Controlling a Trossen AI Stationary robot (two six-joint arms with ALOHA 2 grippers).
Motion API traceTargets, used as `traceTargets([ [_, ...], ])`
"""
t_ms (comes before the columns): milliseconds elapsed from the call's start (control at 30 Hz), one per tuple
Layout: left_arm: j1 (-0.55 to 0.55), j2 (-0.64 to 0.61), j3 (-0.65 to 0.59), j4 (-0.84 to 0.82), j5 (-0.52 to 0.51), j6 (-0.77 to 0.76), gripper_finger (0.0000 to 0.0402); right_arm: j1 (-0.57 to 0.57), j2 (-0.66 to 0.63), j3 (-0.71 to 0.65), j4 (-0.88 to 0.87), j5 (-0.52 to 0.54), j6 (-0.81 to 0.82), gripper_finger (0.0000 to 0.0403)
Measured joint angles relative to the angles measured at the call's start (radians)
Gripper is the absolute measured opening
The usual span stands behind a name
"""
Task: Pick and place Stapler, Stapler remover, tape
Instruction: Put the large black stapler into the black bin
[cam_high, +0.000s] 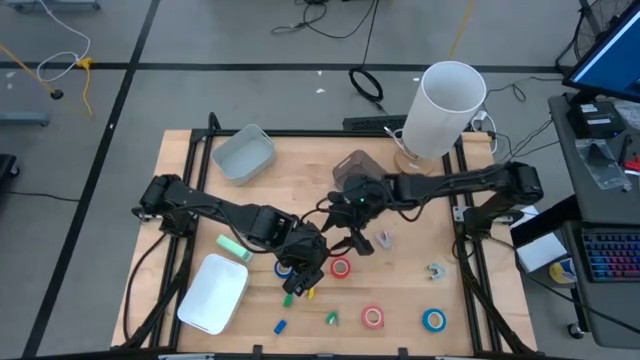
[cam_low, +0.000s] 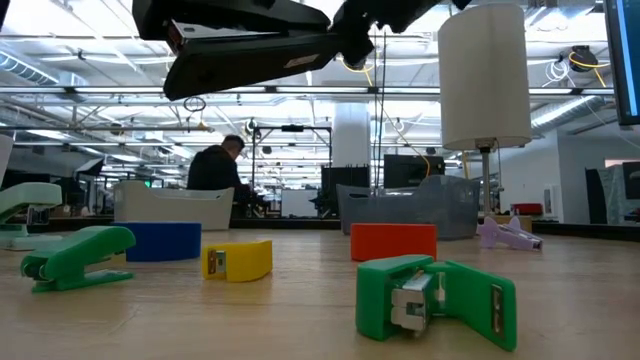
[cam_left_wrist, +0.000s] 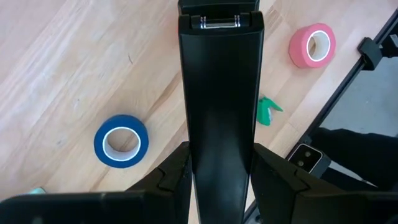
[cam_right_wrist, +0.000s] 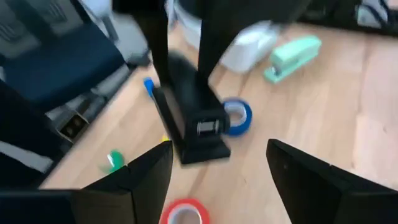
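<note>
L pincer (cam_left_wrist: 221, 186) clamped on black stapler (cam_left_wrist: 221, 93) above table; R pincer (cam_right_wrist: 217, 180) partly open, empty

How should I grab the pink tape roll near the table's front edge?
Come straight down from above: the pink tape roll lies flat, hole up, nothing touching it. Pinch its ring wall, one finger in the pale centre, one outside.

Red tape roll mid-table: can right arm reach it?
Likely yes: right gripper open and empty beside the red tape roll; left gripper with the black stapler is off to one side, not over it.
</note>
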Motion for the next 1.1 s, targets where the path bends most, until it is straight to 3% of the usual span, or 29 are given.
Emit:
traceTargets([
  [400,0.0,0.0,0.0,0.002,-0.009,0.013,0.013,-0.036,0.07,-0.001,0.121,-0.137,0.088,0.0256],
  [867,0.003,0.001,-0.001,0.011,-0.014,0.028,0.013,-0.027,0.094,-0.002,0.153,-0.142,0.114,0.0256],
  [1100,0.006,0.0,-0.001,0.015,-0.034,0.035,0.013,-0.023,0.096,-0.002,0.182,-0.243,0.166,0.0256],
])
